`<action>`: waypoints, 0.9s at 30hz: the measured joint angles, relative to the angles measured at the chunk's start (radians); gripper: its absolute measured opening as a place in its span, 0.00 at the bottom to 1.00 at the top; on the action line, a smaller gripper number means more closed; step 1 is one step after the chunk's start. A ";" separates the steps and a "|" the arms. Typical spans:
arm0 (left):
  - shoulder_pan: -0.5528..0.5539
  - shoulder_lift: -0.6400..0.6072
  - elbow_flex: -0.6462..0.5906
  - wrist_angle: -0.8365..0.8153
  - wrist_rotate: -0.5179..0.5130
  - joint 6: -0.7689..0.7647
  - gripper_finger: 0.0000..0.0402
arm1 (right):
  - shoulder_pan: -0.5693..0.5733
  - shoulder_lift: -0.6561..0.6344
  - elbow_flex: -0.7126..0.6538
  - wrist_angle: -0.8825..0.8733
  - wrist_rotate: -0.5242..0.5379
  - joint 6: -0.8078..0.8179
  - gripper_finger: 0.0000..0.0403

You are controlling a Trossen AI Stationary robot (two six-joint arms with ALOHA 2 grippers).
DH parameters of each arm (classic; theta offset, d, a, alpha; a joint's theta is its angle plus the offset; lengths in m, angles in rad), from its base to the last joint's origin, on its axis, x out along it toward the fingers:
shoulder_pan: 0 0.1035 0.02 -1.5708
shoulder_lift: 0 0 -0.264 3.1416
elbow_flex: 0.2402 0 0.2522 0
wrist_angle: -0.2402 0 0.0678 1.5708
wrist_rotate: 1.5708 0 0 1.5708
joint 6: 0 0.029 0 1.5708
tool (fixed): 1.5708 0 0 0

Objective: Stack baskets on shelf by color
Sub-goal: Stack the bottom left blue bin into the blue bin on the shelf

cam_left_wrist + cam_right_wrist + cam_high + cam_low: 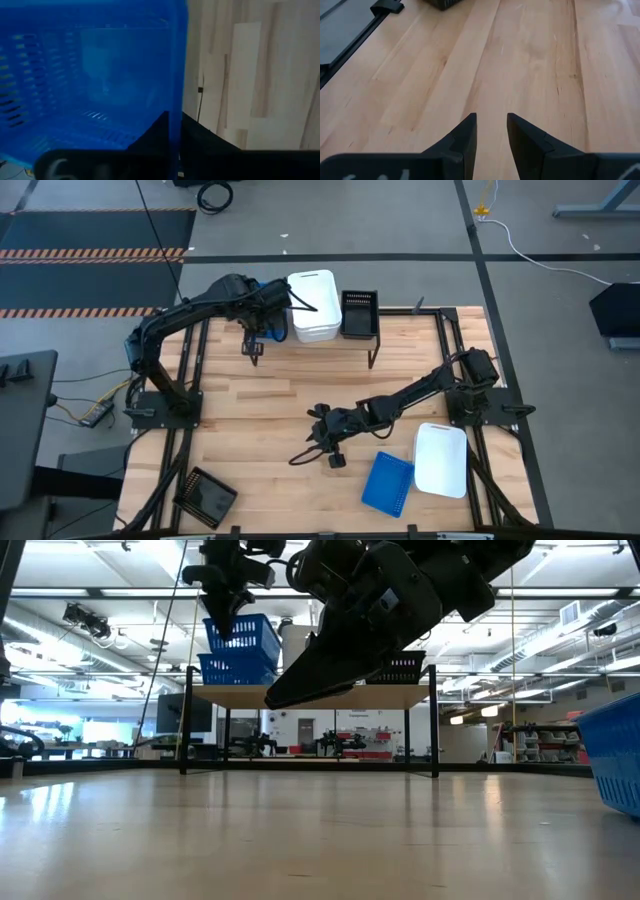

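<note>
Two blue baskets [238, 650] sit nested at the left end of the shelf [320, 695]. My left gripper [175, 131] reaches over them [266, 318] and is shut on the upper one's wall. On the same shelf stand stacked white baskets [312, 305] and a black basket [360, 313]. My right gripper [491, 131] hangs open above the bare middle of the table [326, 432], touching nothing. On the table lie another blue basket [388, 482], a white basket [441, 459] and a black basket [205, 496]. My left gripper holds the upper blue basket by its side wall [176, 95], one finger inside the basket and one outside. The fingers come from above, pointing down [224, 602]. The basket sits in the lower blue basket on the shelf, a little tilted.
The shelf's thin black legs [375, 352] stand on the far part of the tabletop. Open wood lies between the shelf and the loose baskets near the right and near edges. The black basket lies at the near left corner.
</note>
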 joint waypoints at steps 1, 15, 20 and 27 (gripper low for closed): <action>-0.001 0.000 0.000 0.004 -0.001 0.000 0.10 | 0.000 0.000 0.000 0.000 0.000 0.000 0.28; -0.001 0.000 0.000 0.011 -0.108 -0.015 0.19 | 0.000 0.000 0.000 0.000 -0.001 0.000 0.28; -0.001 0.000 0.000 0.011 -0.099 -0.024 0.14 | 0.000 0.000 0.000 -0.001 -0.001 0.000 0.28; -0.001 0.000 0.000 0.021 -0.044 -0.031 0.12 | 0.000 0.000 0.000 -0.001 -0.002 0.000 0.28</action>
